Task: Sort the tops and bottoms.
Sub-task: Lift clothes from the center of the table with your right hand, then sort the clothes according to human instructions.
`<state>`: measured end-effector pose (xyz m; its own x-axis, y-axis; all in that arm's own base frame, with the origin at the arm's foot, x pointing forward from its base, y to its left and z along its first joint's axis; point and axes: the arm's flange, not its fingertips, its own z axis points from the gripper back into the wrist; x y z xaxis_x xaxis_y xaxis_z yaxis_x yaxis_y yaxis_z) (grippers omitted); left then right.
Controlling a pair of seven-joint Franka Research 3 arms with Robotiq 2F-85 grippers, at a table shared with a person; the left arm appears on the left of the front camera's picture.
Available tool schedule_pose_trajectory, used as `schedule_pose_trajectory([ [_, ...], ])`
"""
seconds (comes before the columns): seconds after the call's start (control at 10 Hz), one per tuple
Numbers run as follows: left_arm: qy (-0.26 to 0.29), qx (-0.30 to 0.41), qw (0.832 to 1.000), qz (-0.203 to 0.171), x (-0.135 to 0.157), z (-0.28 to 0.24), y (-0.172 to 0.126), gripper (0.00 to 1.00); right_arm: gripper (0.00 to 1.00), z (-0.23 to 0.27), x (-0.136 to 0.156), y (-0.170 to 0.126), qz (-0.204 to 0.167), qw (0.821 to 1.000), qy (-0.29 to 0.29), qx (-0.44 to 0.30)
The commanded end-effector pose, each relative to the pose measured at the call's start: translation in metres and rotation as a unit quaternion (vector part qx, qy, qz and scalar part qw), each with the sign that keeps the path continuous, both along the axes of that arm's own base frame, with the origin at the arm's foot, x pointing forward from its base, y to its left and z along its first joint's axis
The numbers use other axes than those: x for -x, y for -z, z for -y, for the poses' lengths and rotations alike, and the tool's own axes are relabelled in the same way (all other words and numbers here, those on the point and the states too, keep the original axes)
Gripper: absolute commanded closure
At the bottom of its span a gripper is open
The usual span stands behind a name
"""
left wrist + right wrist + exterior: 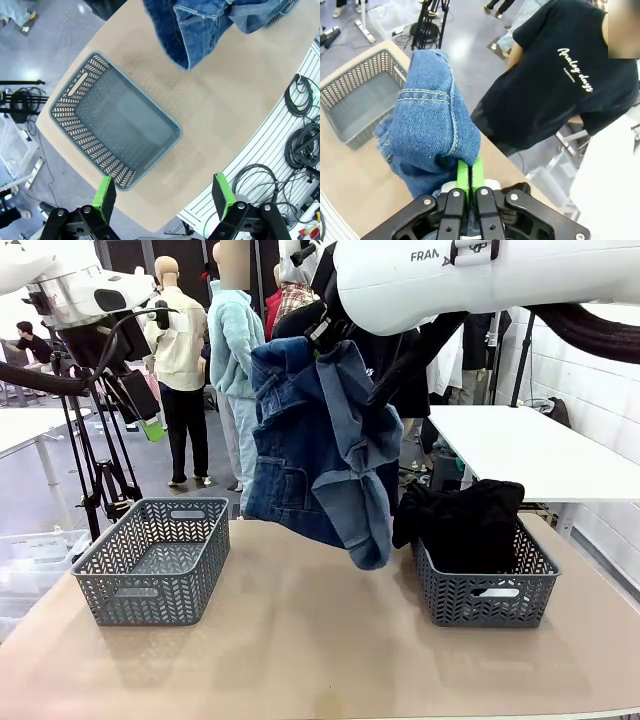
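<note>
Now keep right gripper [469,175] clamped on jeans [325,445], carry over empty basket [155,560], lower fully; left gripper [162,197] open.

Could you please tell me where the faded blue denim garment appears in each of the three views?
Front view: the faded blue denim garment hangs at centre, above the table, from the right gripper.
Left wrist view: along the top edge, right of centre.
Right wrist view: centre-left, pinched by the right gripper.
Shared landmark: the empty grey plastic basket.
</note>
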<state>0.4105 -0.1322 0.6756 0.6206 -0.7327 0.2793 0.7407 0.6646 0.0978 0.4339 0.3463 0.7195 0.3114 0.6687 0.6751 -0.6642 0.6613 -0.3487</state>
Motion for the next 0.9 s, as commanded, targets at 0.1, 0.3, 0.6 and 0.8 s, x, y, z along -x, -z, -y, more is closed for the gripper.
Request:
schedule_pose_trajectory([
  [0.1,0.002,-0.001,1.0,-0.004,0.0008,-0.0009,-0.0028,0.0,1.0,0.0036,0.0028,-0.0037,0.004,1.0,0.005,-0.006],
  [0.3,0.002,-0.001,1.0,-0.004,0.0008,-0.0009,-0.0028,0.0,1.0,0.0036,0.0028,-0.0037,0.004,1.0,0.005,-0.006],
  [0.6,0.002,-0.001,1.0,-0.004,0.0008,-0.0009,-0.0028,0.0,1.0,0.0036,0.0028,-0.0037,0.004,1.0,0.005,-0.006],
  [0.8,0.002,-0.001,1.0,-0.004,0.0008,-0.0009,-0.0028,0.0,1.0,0.0036,0.0028,-0.0037,0.004,1.0,0.005,-0.006],
])
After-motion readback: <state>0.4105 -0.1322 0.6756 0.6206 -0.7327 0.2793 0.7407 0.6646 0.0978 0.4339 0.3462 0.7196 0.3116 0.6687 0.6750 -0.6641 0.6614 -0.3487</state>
